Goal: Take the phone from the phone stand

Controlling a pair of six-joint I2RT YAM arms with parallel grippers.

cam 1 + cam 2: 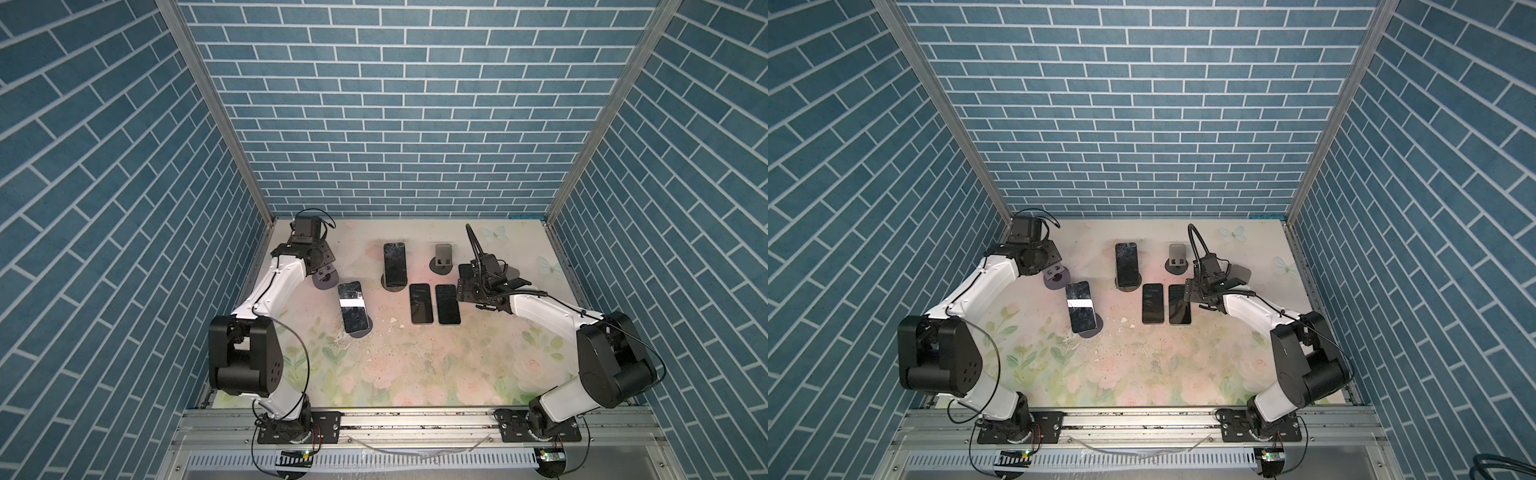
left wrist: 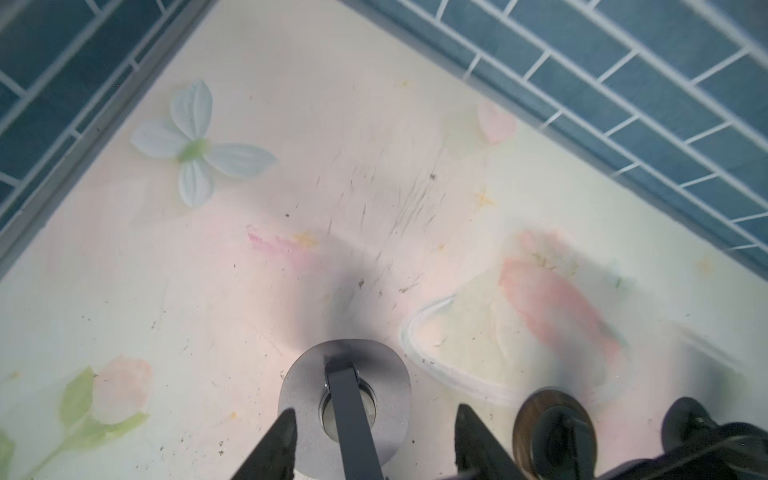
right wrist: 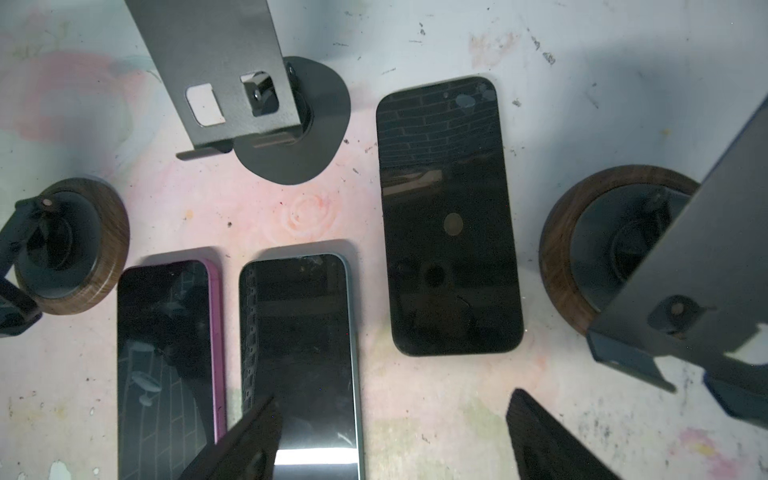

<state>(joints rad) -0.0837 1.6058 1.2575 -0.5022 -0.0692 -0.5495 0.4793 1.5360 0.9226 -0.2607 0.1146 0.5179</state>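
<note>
**A:** Left jaws: state?
**B:** Parted, with nothing gripped. The arm of an empty grey stand is seen between them, and no contact with either finger can be made out.

**A:** Right jaws?
**B:** Parted wide, with nothing held. They are hung over the desk.

**A:** Phones on stands?
**B:** Two are listed.
- The left phone is propped, tilted, on the left stand. It is just beside the left jaws, on the side toward the right jaws.
- The mid phone is propped on the mid stand, between the two pairs of jaws and apart from both.

**A:** Phones laid flat?
**B:** Three are listed, all on the desk by the right jaws.
- The pink phone and the teal phone lie side by side. One finger is seen over them.
- The black phone lies just ahead of the jaws.

**A:** Other stands?
**B:** Two empty ones are listed. The dark stand is ahead of the right jaws, beyond the flat phones. The wood stand is just to one side of those jaws.
</note>
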